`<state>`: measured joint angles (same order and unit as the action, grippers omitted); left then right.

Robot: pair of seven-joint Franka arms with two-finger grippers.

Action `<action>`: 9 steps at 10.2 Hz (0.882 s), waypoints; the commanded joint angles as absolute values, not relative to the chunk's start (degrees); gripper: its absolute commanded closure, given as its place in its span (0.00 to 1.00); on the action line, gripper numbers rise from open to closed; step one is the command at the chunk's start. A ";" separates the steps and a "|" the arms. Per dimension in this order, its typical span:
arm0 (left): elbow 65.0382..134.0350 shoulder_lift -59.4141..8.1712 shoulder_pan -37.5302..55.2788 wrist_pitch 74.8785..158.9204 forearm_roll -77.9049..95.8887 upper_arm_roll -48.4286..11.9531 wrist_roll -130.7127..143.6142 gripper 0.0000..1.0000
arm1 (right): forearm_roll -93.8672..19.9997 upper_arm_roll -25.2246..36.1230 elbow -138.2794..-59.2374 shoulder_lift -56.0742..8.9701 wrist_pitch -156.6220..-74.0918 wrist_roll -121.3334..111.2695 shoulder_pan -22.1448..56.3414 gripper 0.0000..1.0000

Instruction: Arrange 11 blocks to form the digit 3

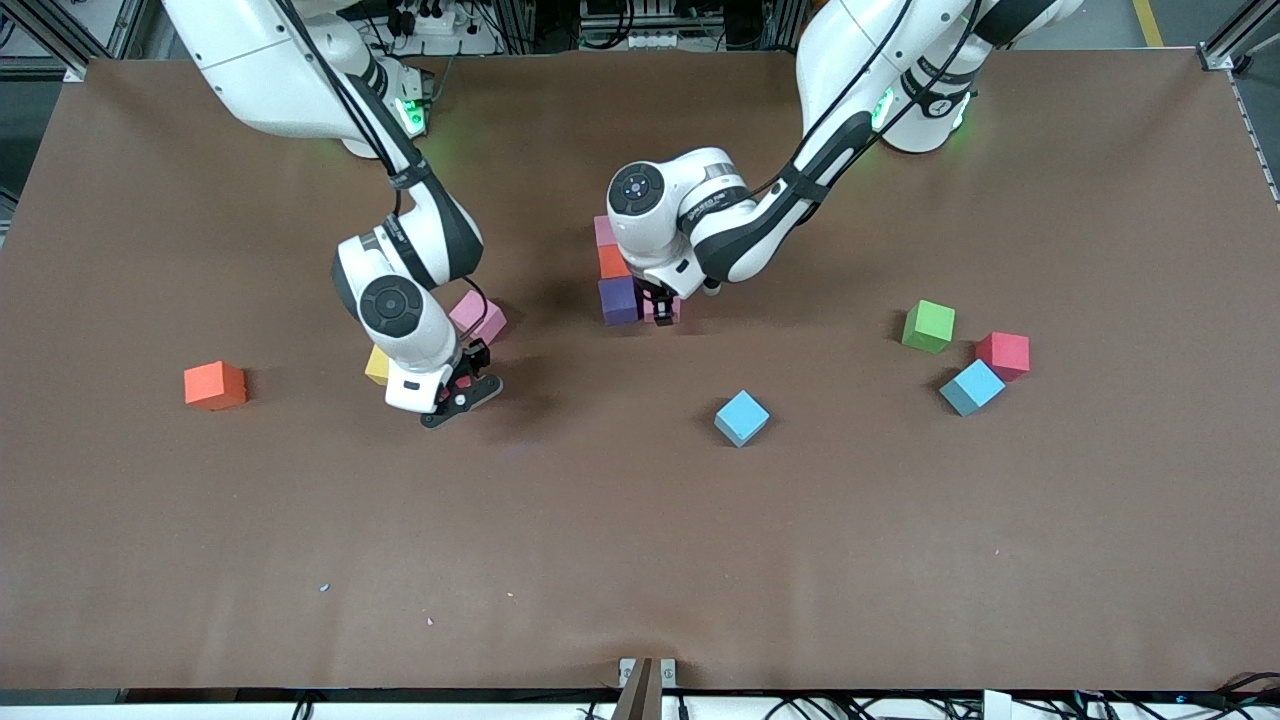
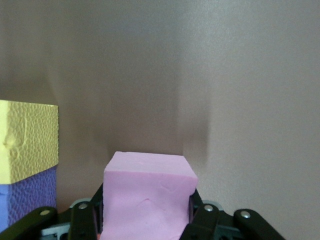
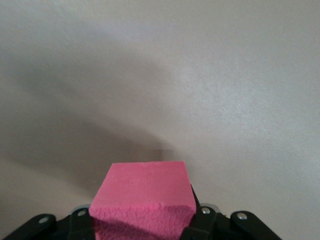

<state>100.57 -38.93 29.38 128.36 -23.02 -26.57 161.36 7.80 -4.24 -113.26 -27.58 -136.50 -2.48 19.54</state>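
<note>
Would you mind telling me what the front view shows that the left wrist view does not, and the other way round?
Only the front view shows both arms, the right gripper with a bright pink block between its fingers, and the loose blocks: an orange one, a green one, a red one and two light blue ones.

Only the left wrist view shows the yellow block beside the purple block, and the left gripper shut on the pale pink block.

Both show that pale pink block, the purple block and the brown table.
</note>
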 commanded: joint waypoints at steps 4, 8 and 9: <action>99.58 -39.55 31.29 127.79 -26.81 -26.63 179.56 1.00 | 6.87 -5.36 -111.71 -27.51 -135.70 3.08 20.13 0.82; 99.58 -39.55 31.38 127.79 -26.46 -26.63 182.28 1.00 | 5.19 -5.27 -111.09 -27.51 -135.53 3.08 20.57 0.82; 99.58 -39.55 31.38 127.79 -26.46 -26.63 183.42 1.00 | 5.19 -5.27 -111.09 -27.60 -135.53 3.08 20.74 0.82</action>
<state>100.16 -39.20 29.96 128.36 -23.02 -26.52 163.20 5.98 -5.05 -111.73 -27.58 -136.38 2.31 20.55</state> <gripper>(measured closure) 0.388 0.396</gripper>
